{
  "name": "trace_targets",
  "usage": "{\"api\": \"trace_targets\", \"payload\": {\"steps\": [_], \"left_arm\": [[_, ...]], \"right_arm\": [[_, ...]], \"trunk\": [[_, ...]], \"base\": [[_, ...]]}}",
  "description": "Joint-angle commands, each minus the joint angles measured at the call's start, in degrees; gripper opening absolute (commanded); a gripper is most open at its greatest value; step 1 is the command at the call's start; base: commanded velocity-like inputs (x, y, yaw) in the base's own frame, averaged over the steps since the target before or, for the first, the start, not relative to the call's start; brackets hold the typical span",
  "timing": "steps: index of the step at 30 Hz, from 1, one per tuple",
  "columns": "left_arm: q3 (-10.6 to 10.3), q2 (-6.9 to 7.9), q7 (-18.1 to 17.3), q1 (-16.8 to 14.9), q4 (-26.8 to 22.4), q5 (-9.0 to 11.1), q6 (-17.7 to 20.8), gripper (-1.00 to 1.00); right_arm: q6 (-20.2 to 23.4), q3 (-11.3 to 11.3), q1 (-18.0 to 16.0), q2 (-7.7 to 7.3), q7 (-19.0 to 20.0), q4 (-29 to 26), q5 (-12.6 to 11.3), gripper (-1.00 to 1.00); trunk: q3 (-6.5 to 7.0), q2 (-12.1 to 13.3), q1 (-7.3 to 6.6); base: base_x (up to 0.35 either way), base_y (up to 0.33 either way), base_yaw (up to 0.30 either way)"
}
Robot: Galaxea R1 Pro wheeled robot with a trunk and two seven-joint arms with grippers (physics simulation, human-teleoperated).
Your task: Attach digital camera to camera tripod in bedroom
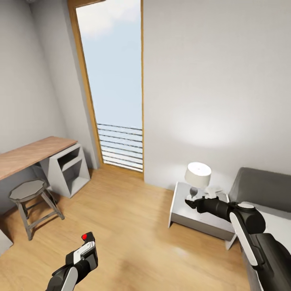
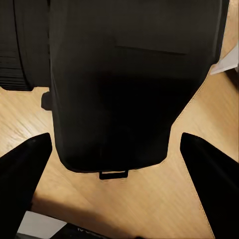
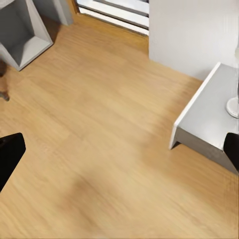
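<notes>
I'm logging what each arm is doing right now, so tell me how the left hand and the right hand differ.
Load: the left hand carries the camera between its fingers; the right hand carries nothing, with bare floor between its fingers.
Place: the left hand is low over the floor; the right hand reaches toward the nightstand by the lamp.
Both have dark fingers spread wide apart.

No readable text, label or number appears on anything.
</notes>
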Motion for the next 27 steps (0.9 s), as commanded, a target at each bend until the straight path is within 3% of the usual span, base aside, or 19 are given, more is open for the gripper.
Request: {"api": "trace_targets", "payload": {"steps": [1,27], "left_arm": [[0.1,-0.05,0.4,-0.1,-0.1,0.6,0.3,-1.0],[0.1,-0.05,0.4,0.0,-0.1,0.6,0.3,-1.0]], "right_arm": [[0.3,0.0,0.0,-0.05,-0.3,-0.1,-0.5,1.0],[0.3,0.2,0.0,-0.06,-0.3,-0.1,-0.5,1.0]], "trunk": [[-0.13,-0.1,0.07],[-0.13,-0.1,0.07]], "base": [[0.317,-0.045,0.249],[0.319,-0.008,0.253]]}}
